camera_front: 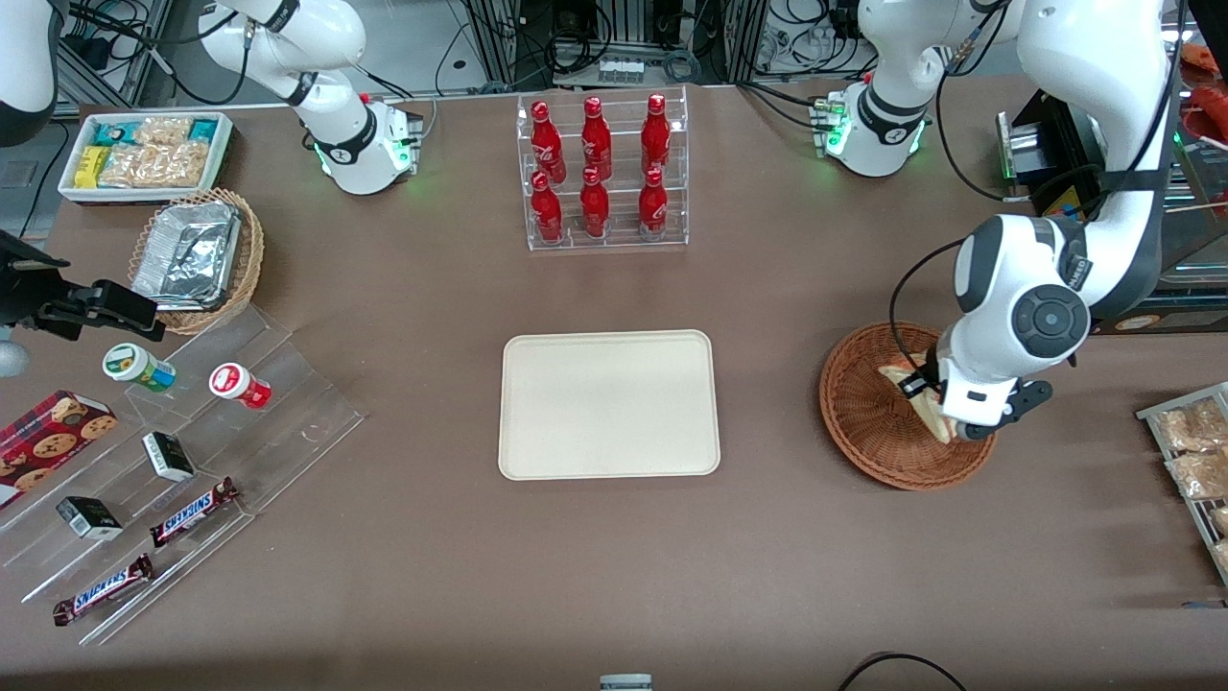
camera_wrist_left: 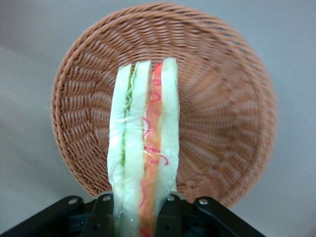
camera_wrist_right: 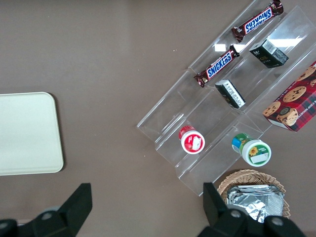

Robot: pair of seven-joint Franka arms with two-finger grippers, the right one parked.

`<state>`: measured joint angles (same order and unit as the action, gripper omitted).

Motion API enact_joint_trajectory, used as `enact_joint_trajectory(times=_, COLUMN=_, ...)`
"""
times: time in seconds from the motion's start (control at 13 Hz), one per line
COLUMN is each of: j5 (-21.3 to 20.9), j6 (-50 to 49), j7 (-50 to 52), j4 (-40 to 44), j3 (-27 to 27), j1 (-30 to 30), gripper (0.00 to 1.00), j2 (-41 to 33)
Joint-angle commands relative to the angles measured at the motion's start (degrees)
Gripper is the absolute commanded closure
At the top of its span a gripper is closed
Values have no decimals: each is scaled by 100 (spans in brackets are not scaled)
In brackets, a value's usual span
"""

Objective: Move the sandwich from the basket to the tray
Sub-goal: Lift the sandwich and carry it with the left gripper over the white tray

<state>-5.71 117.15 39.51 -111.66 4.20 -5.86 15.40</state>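
My left gripper [camera_front: 950, 415] hangs over the reddish-brown wicker basket [camera_front: 857, 427] and is shut on the sandwich [camera_front: 919, 395]. In the left wrist view the sandwich [camera_wrist_left: 143, 143] is a wrapped wedge of pale bread with green and red-orange filling. It is pinched edge-on between the black fingers [camera_wrist_left: 170, 212] of the gripper [camera_wrist_left: 137, 211], with the basket [camera_wrist_left: 222, 123] spread out below it. Whether its free end touches the wicker I cannot tell. The cream tray [camera_front: 608, 403] lies flat and bare, beside the basket toward the parked arm's end.
A clear rack of red bottles [camera_front: 602, 173] stands farther from the front camera than the tray. A rack of bagged snacks [camera_front: 1190, 451] sits at the working arm's end. Acrylic steps with snacks [camera_front: 192, 461], a foil-lined basket [camera_front: 197, 259] and a white snack bin [camera_front: 144, 154] fill the parked arm's end.
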Motion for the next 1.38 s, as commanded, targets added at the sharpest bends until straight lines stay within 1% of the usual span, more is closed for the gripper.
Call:
enact_joint_trajectory(times=0.0, j5=-105, j6=-148, j7=-337, j4=187, j3=63, j1=-467, gripper=100, j2=-11)
enact_joint_trajectory(times=0.38, j5=-79, j6=-157, j7=-470, j4=811, j3=81, j1=-1583, gripper=100, j2=304)
enact_joint_trajectory(times=0.69, j5=-18, j6=-149, j7=-400, j4=1531, j3=81, j1=-2234, gripper=100, j2=910)
enact_joint_trajectory(times=0.92, j5=-9, j6=-105, j7=-400, j4=2059, j3=81, j1=-2586, gripper=100, j2=1437)
enact_joint_trajectory(times=1.31, j5=18, j6=-87, j7=-313, j4=2771, j3=90, j1=-2929, gripper=100, j2=2228)
